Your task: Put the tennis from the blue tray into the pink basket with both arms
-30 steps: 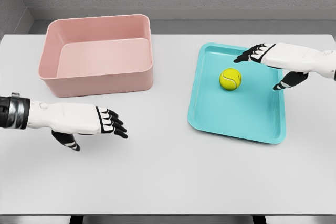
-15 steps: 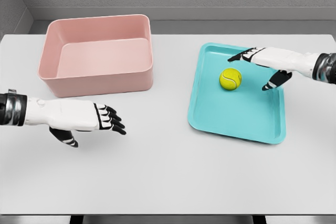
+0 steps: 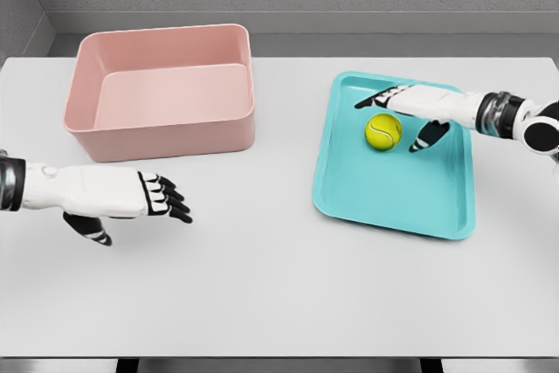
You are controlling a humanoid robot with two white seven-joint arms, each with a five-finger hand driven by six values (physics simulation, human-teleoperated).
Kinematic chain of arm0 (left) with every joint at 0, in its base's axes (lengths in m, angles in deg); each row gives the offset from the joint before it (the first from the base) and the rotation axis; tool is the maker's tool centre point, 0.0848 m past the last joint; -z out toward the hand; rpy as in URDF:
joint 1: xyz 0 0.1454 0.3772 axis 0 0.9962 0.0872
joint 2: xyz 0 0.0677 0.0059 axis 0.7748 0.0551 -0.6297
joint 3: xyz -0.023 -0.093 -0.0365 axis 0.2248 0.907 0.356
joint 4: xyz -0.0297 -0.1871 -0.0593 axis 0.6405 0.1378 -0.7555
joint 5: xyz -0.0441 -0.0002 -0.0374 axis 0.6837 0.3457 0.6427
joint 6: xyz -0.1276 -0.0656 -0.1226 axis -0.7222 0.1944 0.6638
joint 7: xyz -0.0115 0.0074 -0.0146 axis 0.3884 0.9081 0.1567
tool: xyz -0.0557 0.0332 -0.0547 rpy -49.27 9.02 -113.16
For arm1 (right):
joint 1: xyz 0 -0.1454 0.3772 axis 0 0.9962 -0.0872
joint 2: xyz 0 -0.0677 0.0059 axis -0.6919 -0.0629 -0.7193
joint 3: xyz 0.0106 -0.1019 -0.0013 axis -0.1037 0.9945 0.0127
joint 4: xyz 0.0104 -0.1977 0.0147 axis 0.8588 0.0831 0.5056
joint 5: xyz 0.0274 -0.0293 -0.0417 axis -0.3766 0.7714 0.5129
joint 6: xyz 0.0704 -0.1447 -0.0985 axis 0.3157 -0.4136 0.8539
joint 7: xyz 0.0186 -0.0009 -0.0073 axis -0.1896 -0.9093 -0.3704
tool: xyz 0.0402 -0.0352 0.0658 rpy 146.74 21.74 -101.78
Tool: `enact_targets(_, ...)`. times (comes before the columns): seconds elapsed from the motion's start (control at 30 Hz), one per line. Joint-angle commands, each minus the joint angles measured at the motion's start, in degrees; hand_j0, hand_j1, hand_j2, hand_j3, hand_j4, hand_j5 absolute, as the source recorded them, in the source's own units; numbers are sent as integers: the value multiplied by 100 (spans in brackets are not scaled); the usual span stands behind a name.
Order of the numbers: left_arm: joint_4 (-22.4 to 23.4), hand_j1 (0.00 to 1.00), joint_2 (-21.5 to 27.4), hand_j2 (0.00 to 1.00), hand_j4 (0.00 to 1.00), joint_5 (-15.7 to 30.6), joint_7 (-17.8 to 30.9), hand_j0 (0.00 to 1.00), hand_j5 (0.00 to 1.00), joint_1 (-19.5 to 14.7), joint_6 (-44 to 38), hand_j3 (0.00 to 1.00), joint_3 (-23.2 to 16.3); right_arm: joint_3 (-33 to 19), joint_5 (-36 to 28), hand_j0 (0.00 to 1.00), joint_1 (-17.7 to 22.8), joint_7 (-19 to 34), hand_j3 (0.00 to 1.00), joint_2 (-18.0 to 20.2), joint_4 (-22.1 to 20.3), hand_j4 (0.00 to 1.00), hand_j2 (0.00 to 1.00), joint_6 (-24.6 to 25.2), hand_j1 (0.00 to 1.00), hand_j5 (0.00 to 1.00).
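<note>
A yellow-green tennis ball [image 3: 383, 131] lies in the upper half of the blue tray [image 3: 349, 189]. My right hand [image 3: 398, 116] reaches in from the right and hangs open around the ball, fingers stretched over its far side and thumb on its near right side, not closed on it. The pink basket [image 3: 162, 133] stands at the back left and holds nothing. My left hand [image 3: 140, 207] hovers open over the table near the left edge, in front of the basket, with nothing in it.
The grey table [image 3: 262, 277] carries only the basket and the tray. A grey wall runs behind the table's far edge.
My right hand has slid left across the tray until its fingers and thumb flank the ball. My left hand has drawn back towards the left edge.
</note>
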Motion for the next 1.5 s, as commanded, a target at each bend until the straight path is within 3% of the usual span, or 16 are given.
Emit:
enact_targets(0.0,0,100,-6,100,100,13,-2,100,100,0,-14,100,8,60,16,100,0,-1,100,-96,64,100,100,8,100,100)
enact_targets(0.17,0,100,-41,100,100,13,-2,100,100,9,-14,100,227,147,16,100,-9,-1,100,-140,64,100,100,8,100,100)
enact_targets(0.63,53,100,-296,100,100,4,-2,100,100,-9,-14,100,236,156,166,99,-88,-1,99,-395,486,99,99,-1,99,99)
enact_targets(1.47,62,100,-305,100,100,-4,-2,100,100,-9,-14,100,236,200,192,77,-123,148,77,-343,504,77,77,-62,77,77)
